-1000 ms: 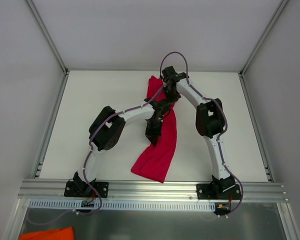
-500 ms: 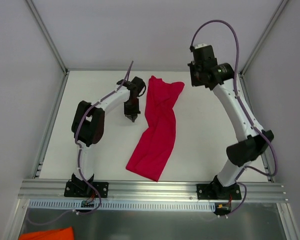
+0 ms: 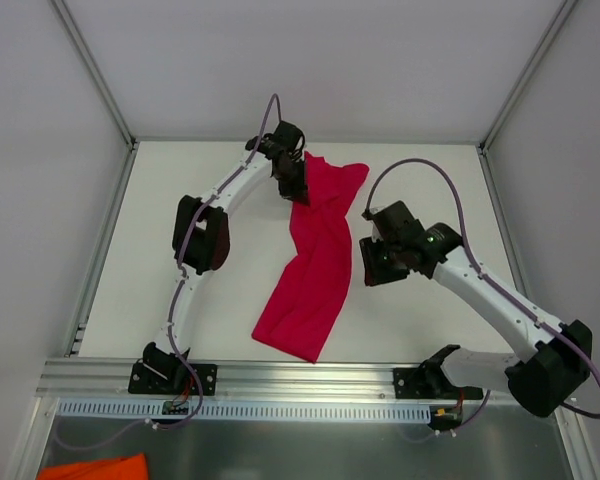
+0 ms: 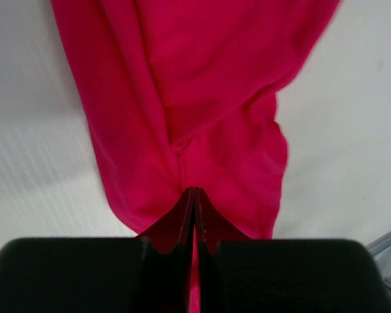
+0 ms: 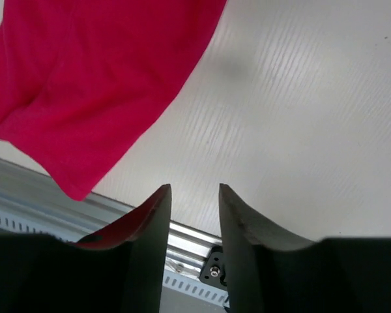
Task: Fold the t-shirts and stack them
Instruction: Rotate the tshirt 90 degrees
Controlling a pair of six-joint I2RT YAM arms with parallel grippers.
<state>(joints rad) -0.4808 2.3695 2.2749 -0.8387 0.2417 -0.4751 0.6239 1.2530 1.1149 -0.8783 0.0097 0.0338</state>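
Observation:
A crimson-red t-shirt (image 3: pixel 315 265) lies bunched in a long diagonal strip on the white table (image 3: pixel 180 220), from the far middle down to the near edge. My left gripper (image 3: pixel 292 178) sits at the shirt's far left corner. In the left wrist view its jaws (image 4: pixel 194 190) are pressed together, and the t-shirt (image 4: pixel 202 98) creases in towards their tips. My right gripper (image 3: pixel 372 265) hovers just right of the shirt's middle. Its fingers (image 5: pixel 194 192) stand a little apart over bare table, nothing between them, with the t-shirt (image 5: pixel 85 85) to the upper left.
An aluminium rail (image 3: pixel 300 378) runs along the near table edge, carrying both arm bases. White walls close in the left, right and far sides. An orange cloth (image 3: pixel 90 468) lies below the rail at the bottom left.
The left gripper swung from beside the shirt onto its far left corner. The right arm rose from the shirt's far end to beside the shirt's middle, and its jaws parted. The shirt's near end shifted slightly left.

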